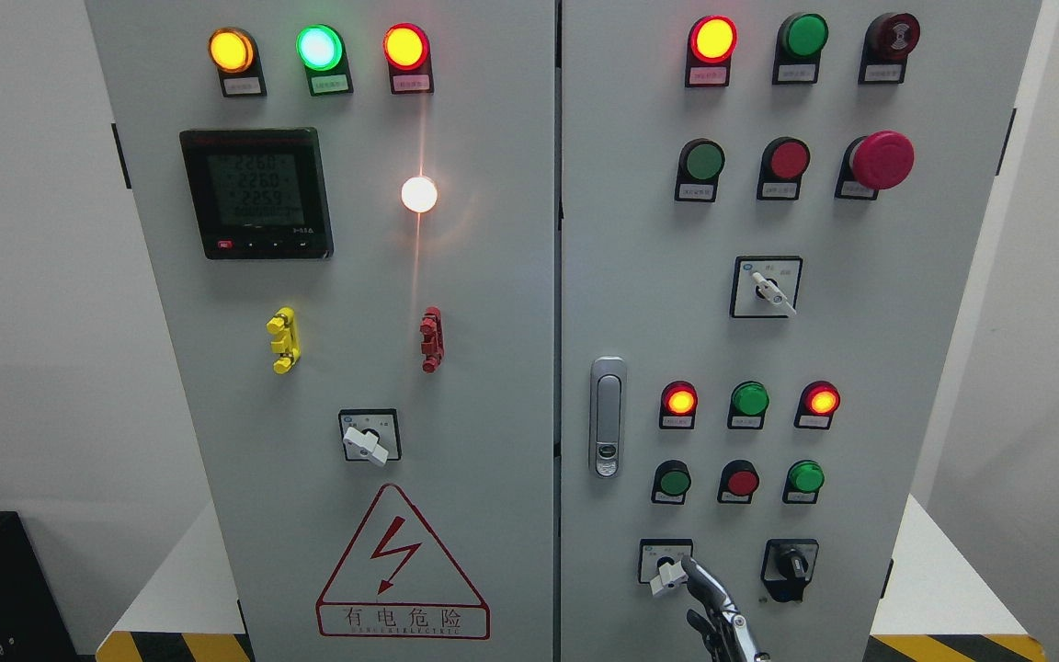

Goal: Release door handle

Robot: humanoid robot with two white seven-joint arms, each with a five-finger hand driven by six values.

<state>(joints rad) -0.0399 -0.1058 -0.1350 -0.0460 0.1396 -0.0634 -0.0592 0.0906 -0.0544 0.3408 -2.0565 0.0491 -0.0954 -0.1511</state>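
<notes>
The silver door handle [607, 416] sits upright on the left edge of the right cabinet door [860, 368], which is closed. Nothing touches the handle. My right hand [711, 602] comes up from the bottom edge, right of the middle, well below and to the right of the handle. Its fingers [697, 572] are stretched out and hold nothing. The top fingertip is beside the white lever of a small rotary switch [666, 572]. My left hand is out of view.
Both grey cabinet doors carry indicator lamps, push buttons, a red mushroom stop button [881, 160], a digital meter [256, 193], rotary switches and a red warning triangle [401, 563]. Yellow-black floor tape [171, 646] marks the base.
</notes>
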